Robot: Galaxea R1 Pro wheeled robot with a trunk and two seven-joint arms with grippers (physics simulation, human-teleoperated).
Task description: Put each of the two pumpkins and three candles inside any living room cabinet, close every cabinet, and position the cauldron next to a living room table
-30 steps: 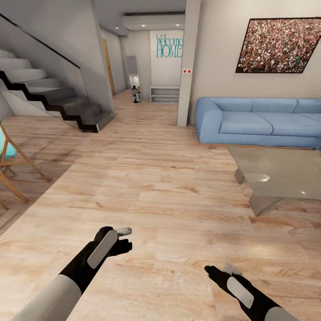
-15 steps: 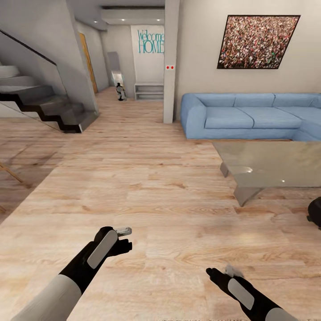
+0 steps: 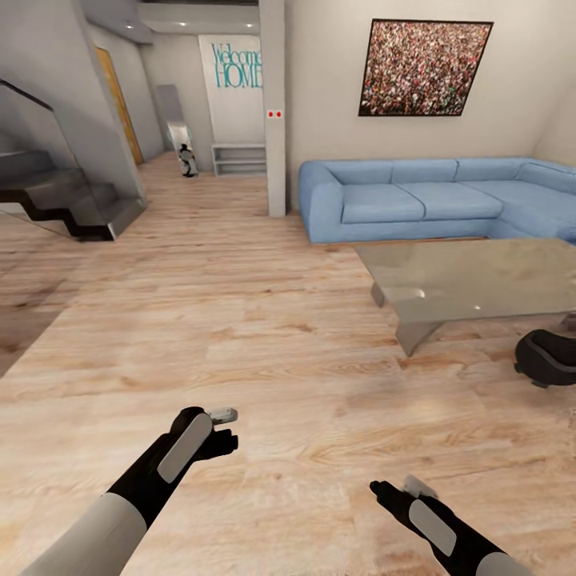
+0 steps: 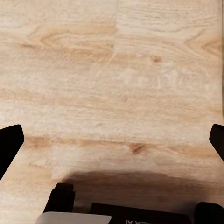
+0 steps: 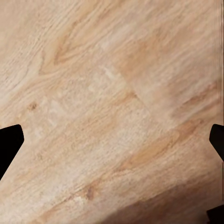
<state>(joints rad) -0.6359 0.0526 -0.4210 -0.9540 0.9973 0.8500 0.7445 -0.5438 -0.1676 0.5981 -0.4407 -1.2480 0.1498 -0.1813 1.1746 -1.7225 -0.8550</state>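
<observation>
Both grippers empty, jaws spread wide: left gripper (image 3: 226,428), right gripper (image 3: 392,485) over wood floor (image 3: 264,336). Cauldron (image 3: 547,358) at 2 o'clock, beside glass table (image 3: 480,276).

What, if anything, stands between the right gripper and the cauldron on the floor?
Nothing visible does. Bare wood floor runs from the right gripper to the cauldron, which sits beside the glass table, near its front corner. The gripper is open and empty.

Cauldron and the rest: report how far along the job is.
Possibly done: the cauldron sits on the floor near the glass table. In hand: nothing; the left gripper and right gripper are open above bare floor. Left: pumpkins, candles, cabinets.
</observation>
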